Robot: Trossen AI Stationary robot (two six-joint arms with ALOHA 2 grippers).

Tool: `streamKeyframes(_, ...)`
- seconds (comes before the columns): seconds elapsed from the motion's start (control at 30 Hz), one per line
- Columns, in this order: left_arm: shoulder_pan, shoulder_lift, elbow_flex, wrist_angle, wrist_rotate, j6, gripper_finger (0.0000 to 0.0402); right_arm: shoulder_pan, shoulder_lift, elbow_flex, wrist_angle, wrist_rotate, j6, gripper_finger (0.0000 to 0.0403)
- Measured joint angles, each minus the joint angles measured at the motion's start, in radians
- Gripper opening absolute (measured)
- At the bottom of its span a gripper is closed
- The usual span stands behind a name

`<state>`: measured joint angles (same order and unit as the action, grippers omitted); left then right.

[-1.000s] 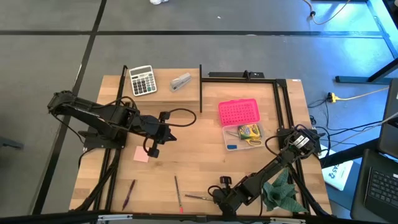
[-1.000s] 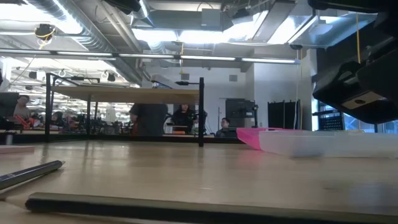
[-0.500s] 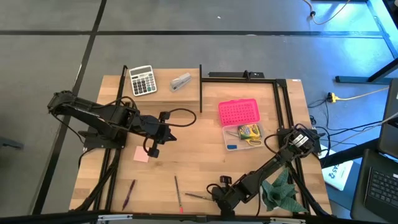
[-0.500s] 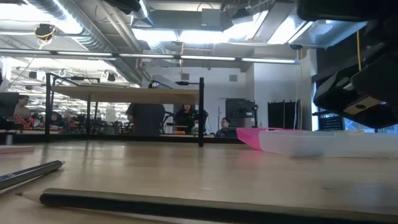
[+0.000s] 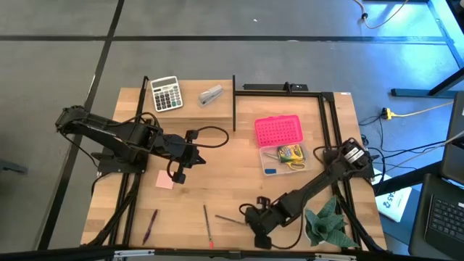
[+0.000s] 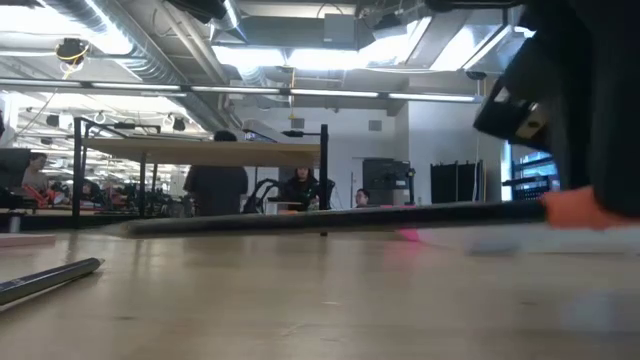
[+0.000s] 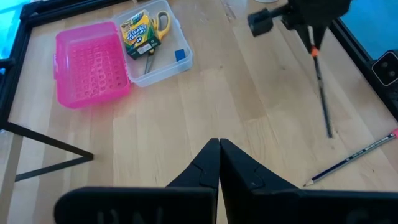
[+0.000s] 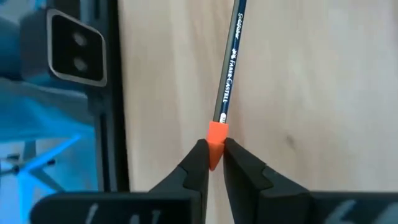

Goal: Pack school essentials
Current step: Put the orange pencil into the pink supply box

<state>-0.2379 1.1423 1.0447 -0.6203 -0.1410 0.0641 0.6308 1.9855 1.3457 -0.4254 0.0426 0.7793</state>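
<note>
My right gripper (image 5: 251, 217) is near the table's front edge, shut on a dark pencil (image 5: 229, 218) with an orange end; the pencil shows level across the low view (image 6: 330, 217). The clear box (image 5: 284, 158) holds a crayon box (image 7: 140, 31), yellow-handled scissors (image 7: 160, 23) and a blue eraser (image 7: 180, 55); its pink lid (image 5: 277, 130) lies open beside it. A pink note pad (image 5: 164, 180), a red-tipped pencil (image 5: 207, 225) and a purple pen (image 5: 151, 225) lie flat on the table. My left gripper (image 5: 197, 156) hovers shut over the table's middle left. My right gripper pinches the pencil's orange end (image 8: 217, 134) between its two fingertips (image 8: 198, 158). The fingers slant down from above, roughly in line with the pencil. The pencil's shaft (image 8: 229, 74) sticks out beyond the fingers toward the table's left, about level and lifted clear of the table.
A calculator (image 5: 166, 93) and a grey stapler (image 5: 211, 95) lie at the far left corner. A black frame (image 5: 286, 88) stands along the far and right edges. A green cloth (image 5: 326, 223) lies at the near right corner.
My right gripper has risen and gone a little toward the far edge with the pencil. The pencil, which lay on the table by the near edge, now hangs level and clear of the wood.
</note>
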Motion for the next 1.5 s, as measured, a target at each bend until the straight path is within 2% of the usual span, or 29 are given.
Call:
streamKeyframes(0.2, 0.000, 0.000, 0.000, 0.000, 0.000, 0.001, 0.0000, -0.036, -0.106, 0.001, -0.222, -0.027, -0.057, 0.0043)
streamKeyframes(0.53, 0.000, 0.000, 0.000, 0.000, 0.000, 0.000, 0.0000, -0.099, -0.313, 0.001, -0.635, 0.003, -0.215, 0.0043)
streamKeyframes(0.83, 0.000, 0.000, 0.000, 0.004, 0.000, 0.001, 0.0000, -0.184, -0.481, 0.000, -0.877, 0.112, -0.358, 0.0043)
streamKeyframes(1.03, 0.000, 0.000, 0.000, 0.032, -0.001, 0.001, 0.0000, -0.244, -0.537, -0.088, -0.878, 0.114, -0.475, 0.0043)
streamKeyframes(1.33, 0.000, 0.000, 0.000, 0.108, -0.060, 0.026, 0.0000, -0.338, -0.588, -0.224, -0.881, 0.087, -0.653, 0.0043)
streamKeyframes(1.5, 0.000, 0.000, 0.000, 0.113, -0.061, 0.025, 0.0000, -0.362, -0.657, -0.261, -0.888, 0.071, -0.655, 0.0043)
